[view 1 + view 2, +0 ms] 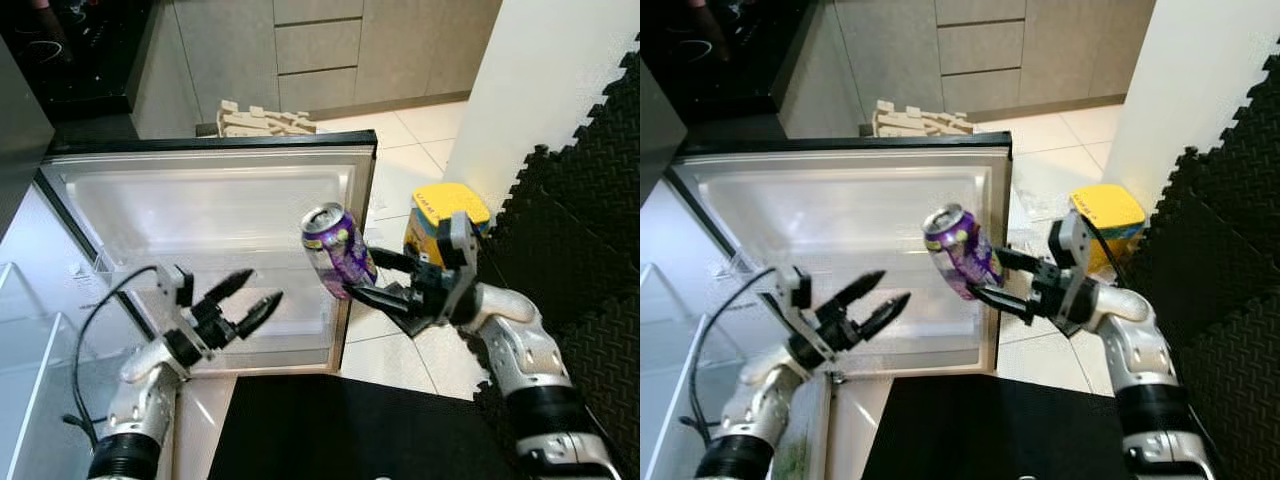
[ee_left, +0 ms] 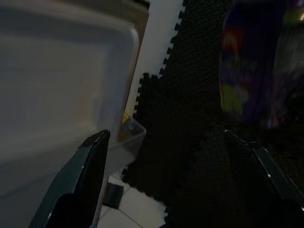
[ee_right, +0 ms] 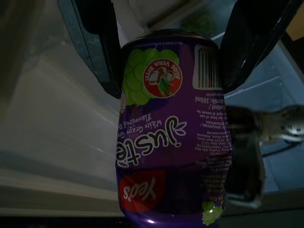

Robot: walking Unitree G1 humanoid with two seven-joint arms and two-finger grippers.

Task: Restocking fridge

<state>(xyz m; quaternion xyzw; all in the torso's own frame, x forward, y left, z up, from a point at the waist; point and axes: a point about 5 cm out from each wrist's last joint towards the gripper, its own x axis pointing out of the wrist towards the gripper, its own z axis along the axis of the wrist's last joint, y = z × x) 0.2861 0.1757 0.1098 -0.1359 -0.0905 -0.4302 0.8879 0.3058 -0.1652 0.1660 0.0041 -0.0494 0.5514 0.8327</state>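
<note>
in front of the open fridge door (image 1: 215,215), at its free right edge: one purple grape drink can (image 1: 338,250), tilted, top end leaning far and left, held off the floor. your right pincer (image 1: 372,280) is clenched on the can from the right; in the right wrist view the two black fingers (image 3: 102,47) press the can's sides toward one end, with most of the body sticking out past them.

left of it, near the lower part of the door's inner face: your left pincer (image 1: 247,302), released, fingers spread and holding nothing, pointing right toward the can but apart from it.

door: white moulded inner lining, dark frame. far left: clear shelves (image 1: 30,340) of the fridge interior. right side: a yellow box (image 1: 447,215) on the tiled floor (image 1: 410,150), black foam matting (image 1: 590,220) beyond the right arm. far: stacked pale pieces (image 1: 262,120) by the cabinets.

step, as judged: can carried toward the door, not yet stowed.

hazards for you:
- the grip is off-centre and the can is tilted; a quick swing could let it rotate or slip onto the tiles.
- the can sits just beside the door's edge; moving left without clearing that edge could knock it or push the door.
- the spread left fingers lie in the can's likely path; you risk a clash if both arms close in together.
</note>
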